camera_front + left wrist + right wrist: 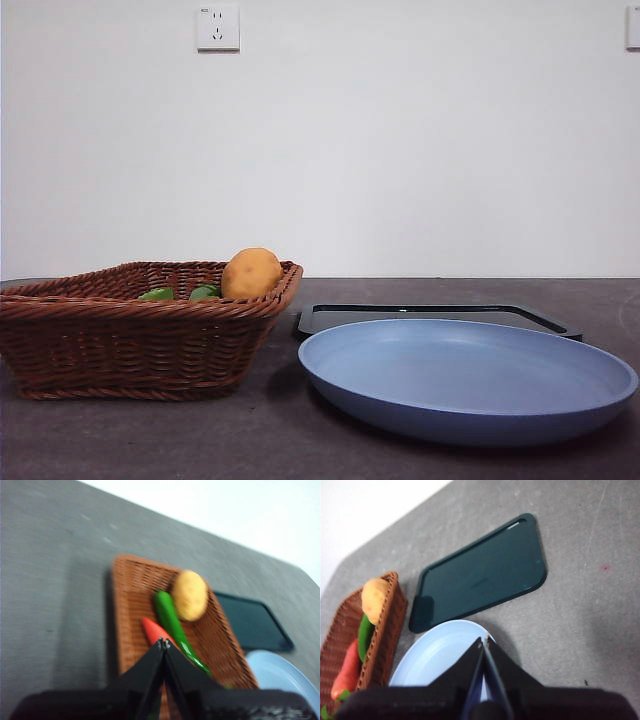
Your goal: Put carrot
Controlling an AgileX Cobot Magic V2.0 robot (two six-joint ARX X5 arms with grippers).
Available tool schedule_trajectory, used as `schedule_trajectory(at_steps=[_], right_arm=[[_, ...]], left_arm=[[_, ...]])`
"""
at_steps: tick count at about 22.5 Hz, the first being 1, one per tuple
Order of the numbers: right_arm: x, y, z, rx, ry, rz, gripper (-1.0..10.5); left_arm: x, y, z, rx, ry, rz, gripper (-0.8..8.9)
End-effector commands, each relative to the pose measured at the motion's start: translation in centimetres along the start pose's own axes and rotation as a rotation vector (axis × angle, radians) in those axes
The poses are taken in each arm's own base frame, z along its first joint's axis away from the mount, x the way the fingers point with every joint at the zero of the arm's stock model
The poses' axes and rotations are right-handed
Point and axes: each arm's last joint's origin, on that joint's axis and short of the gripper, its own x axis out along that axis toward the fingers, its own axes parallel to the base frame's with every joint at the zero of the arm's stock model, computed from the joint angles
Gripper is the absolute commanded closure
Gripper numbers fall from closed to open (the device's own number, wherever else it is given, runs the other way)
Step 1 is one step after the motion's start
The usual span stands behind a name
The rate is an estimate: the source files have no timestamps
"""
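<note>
basket: a brown wicker basket [130,335] sits on the dark grey table [270,440]; every place below is given relative to this basket.
carrot: the carrot [347,672] lies inside the basket along one long side, beside the green vegetable; its green leaves sit at one end. in the left wrist view only its orange-red body [152,630] shows, partly behind the jaws. hidden by the basket wall in the front view.
green vegetable: a long smooth green vegetable [172,622] lies inside the basket, between the carrot and the yellow lump.
yellow lump: a rounded yellow-orange lump [251,273] rests inside the basket at one end, rising above the rim.
plate: a blue plate [465,375] stands just beside the basket.
tray: a dark tray [480,577] lies beyond the plate, near the basket.
left gripper: left gripper [164,642] is up off to the side of the basket, jaws pressed together, holding nothing.
right gripper: right gripper [483,641] is short of the plate, away from the basket, jaws closed, holding nothing.
</note>
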Motion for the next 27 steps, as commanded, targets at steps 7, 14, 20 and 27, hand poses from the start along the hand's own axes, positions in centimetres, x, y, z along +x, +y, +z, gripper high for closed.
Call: schedule_trajectory(at_steps=[7,14,20,27], right_arm=[[1.8,1.8,3.3,-0.121,0.260,-0.006,9.4],[6.0,0.8,2.8,-0.102,0.607,-0.019,8.1],[8.8,-0.2,2.2,-0.066,0.667,-0.046,7.1],[12.3,-0.7,0.7,-0.032,0.726,-0.021,7.1]], left_arm=[[2.5,-1.4,3.9,0.092,0.256,-0.102,8.07],[5.0,-3.0,5.1,0.176,0.458,-0.181,7.70],[5.3,-3.5,5.5,0.146,0.416,-0.198,5.77],[5.3,-3.5,5.5,0.142,0.416,-0.197,5.77]])
